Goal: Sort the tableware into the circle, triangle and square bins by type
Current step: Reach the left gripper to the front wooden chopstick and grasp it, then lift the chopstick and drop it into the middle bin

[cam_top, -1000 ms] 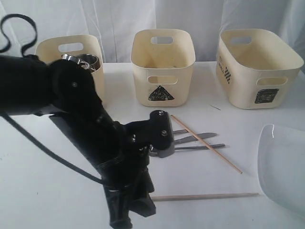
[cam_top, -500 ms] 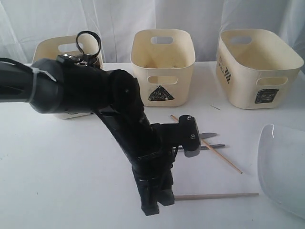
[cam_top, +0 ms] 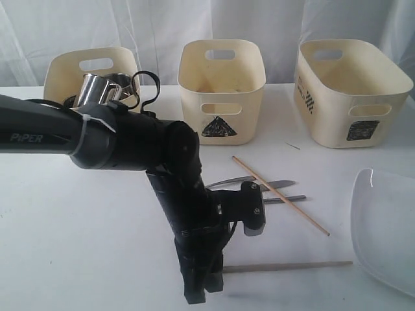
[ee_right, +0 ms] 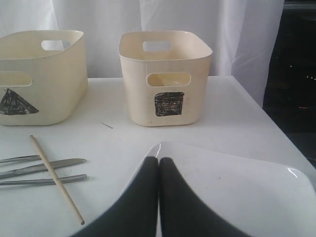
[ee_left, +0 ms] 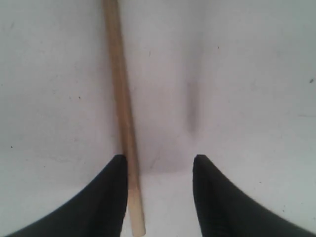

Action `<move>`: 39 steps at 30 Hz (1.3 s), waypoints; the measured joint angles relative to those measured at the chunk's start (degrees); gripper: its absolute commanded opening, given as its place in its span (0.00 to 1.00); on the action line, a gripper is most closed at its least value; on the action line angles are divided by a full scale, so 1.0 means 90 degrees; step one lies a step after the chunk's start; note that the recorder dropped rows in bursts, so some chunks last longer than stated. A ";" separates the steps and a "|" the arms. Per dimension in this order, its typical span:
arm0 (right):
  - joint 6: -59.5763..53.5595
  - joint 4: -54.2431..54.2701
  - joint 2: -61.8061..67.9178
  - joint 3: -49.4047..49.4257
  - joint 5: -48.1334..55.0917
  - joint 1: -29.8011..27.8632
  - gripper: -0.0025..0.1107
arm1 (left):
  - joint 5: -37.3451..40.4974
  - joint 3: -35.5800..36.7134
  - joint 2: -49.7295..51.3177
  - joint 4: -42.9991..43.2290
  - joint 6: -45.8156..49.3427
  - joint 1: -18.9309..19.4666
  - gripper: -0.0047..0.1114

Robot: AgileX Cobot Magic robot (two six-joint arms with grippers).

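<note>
Left wrist view: the left tool (ee_left: 160, 163) has been swung down over the near chopstick (ee_left: 121, 98), which lies flat on the bench (ee_left: 237, 74), well apart from the triangle bin (cam_top: 220, 91). Jaws stand released, the stick just inside one finger, not yet gripped. A grasp is judged to be next. Right tool (ee_right: 159, 160) clenched, empty.

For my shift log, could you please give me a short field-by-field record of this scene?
left gripper: open, end of the near chopstick between its jaws, ungripped
right gripper: shut, above the clear plate
left bin: holds steel mugs
triangle bin, square bin: upright at the back
table: second chopstick lying across steel cutlery
</note>
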 measured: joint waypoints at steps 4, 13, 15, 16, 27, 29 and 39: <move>0.0000 0.0000 0.0000 0.0000 0.0000 0.0101 0.02 | -0.0124 -0.0043 0.0086 0.0027 0.0000 0.0000 0.45; 0.0000 0.0000 0.0000 0.0000 0.0000 0.0113 0.02 | -0.0343 -0.0043 0.0117 0.0119 0.0003 0.0000 0.44; 0.0000 0.0000 0.0000 0.0000 0.0000 0.0113 0.02 | -0.0353 -0.0043 0.0117 0.0117 -0.0057 0.0000 0.43; 0.0000 0.0000 0.0000 0.0000 0.0000 0.0113 0.02 | -0.0353 -0.0043 0.0122 0.0117 -0.0099 0.0000 0.41; 0.0000 0.0000 0.0000 0.0000 0.0000 0.0113 0.02 | -0.0456 -0.0129 0.0218 0.0158 -0.0441 0.0000 0.04; 0.0000 0.0000 0.0000 0.0000 0.0000 0.0113 0.02 | -0.0456 -0.0129 0.0218 0.0158 -0.0457 0.0000 0.04; 0.0000 0.0000 0.0000 0.0000 0.0000 0.0113 0.02 | 0.0356 -0.0133 0.0132 0.0653 -0.1201 0.0000 0.04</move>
